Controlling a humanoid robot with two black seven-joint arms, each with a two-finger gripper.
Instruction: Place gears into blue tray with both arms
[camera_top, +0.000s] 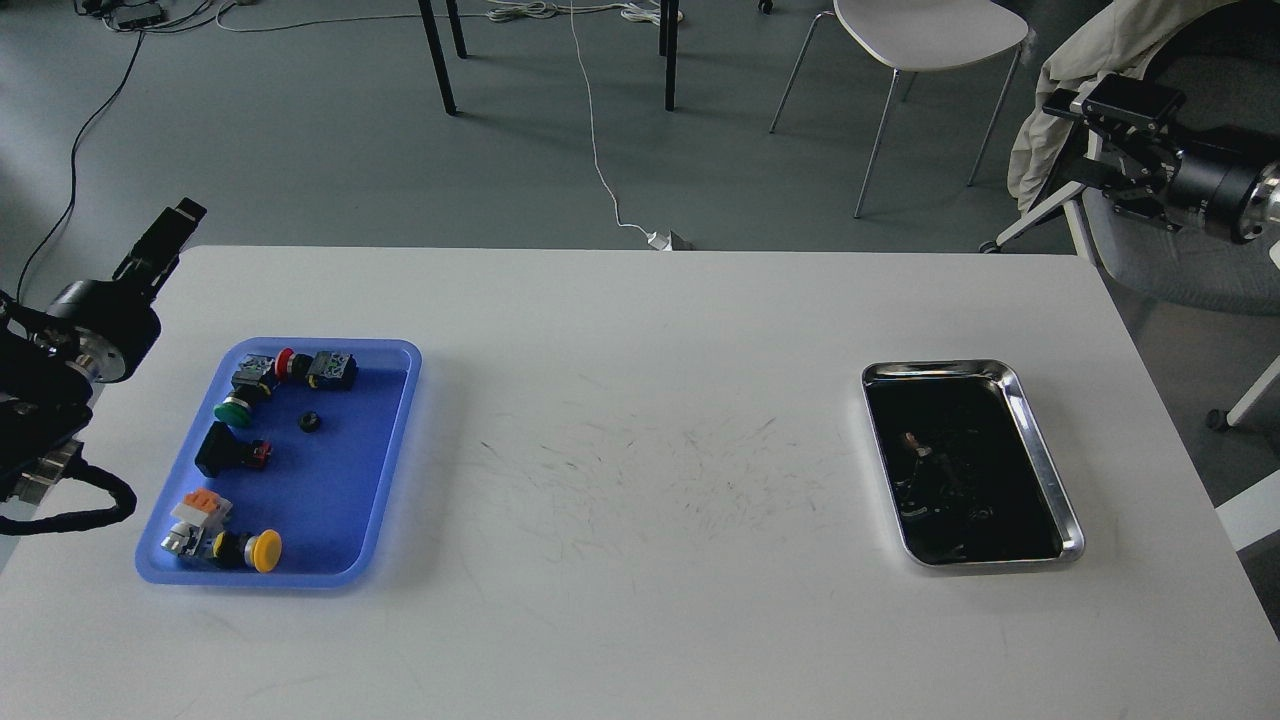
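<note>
The white table (640, 500) fills most of what I can see, its top scuffed with fine dark marks near the middle. The two black arms hang off its far corners, neither over a tray. The left arm's gripper (165, 235) points up and away past the table's left edge; it is seen edge-on and dark, so I cannot tell whether its fingers are parted or closed. The right arm's gripper (1105, 105) is raised off the far right corner, in front of a draped chair (1080, 70); its fingers are spread open.

Below and just right of the left gripper lies the blue tray (395, 450), flat on the table. Well apart from it, below and left of the right gripper, sits the steel tray (1045, 460), its dark inside showing only dim reflections.

Inside the blue tray are coloured push-button switches (250, 550): yellow, green and red caps. Among them one gear (309, 421) rests on the tray floor, touching nothing, nearer the left gripper.
</note>
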